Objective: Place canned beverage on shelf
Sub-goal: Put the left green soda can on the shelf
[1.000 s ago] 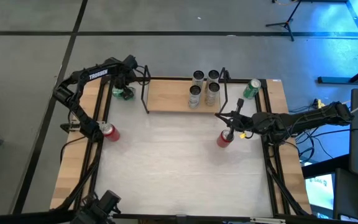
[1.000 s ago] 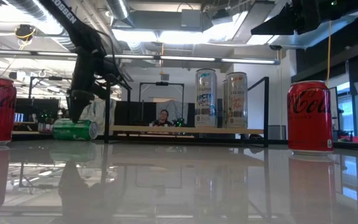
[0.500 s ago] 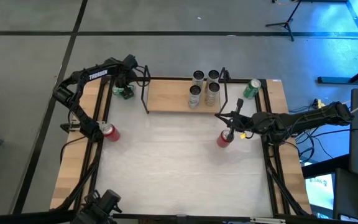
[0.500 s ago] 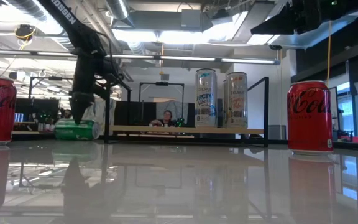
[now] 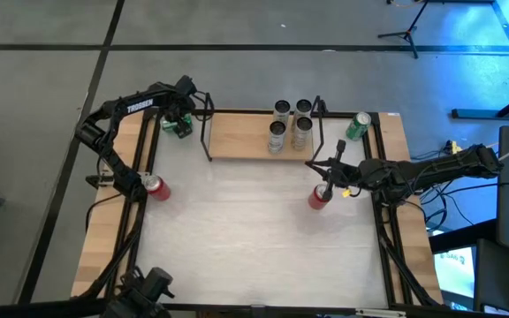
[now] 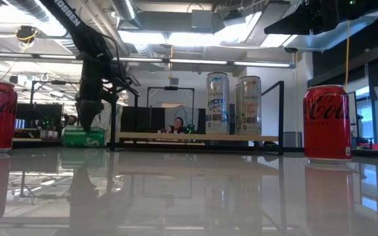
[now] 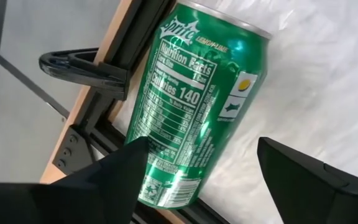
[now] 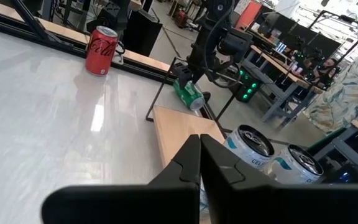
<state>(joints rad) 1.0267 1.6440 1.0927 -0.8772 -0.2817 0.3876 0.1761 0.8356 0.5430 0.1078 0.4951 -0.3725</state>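
Observation:
A green Sprite can lies on its side at the table's far left corner, left of the shelf. The shelf is a light-wood board with black wire frames at both ends. My left gripper is open above the can, with one finger on each side of it. My right gripper is shut and empty. It hangs above the table near an upright red cola can, right of centre. My left gripper comes at the green can from above, with its open fingers across the can. One finger lies against the can's side near its bottom end. The other finger stands apart from the can. The can lies on its side on the table.
Several tall silver cans stand on the shelf's right half. A second green can stands at the far right. Another red cola can stands at the table's left edge. The wire frames rise beside the left gripper.
My left gripper has moved a little toward the shelf and the far edge. The green can has turned on the table. It now lies more slantwise and a little nearer the far edge and the shelf.

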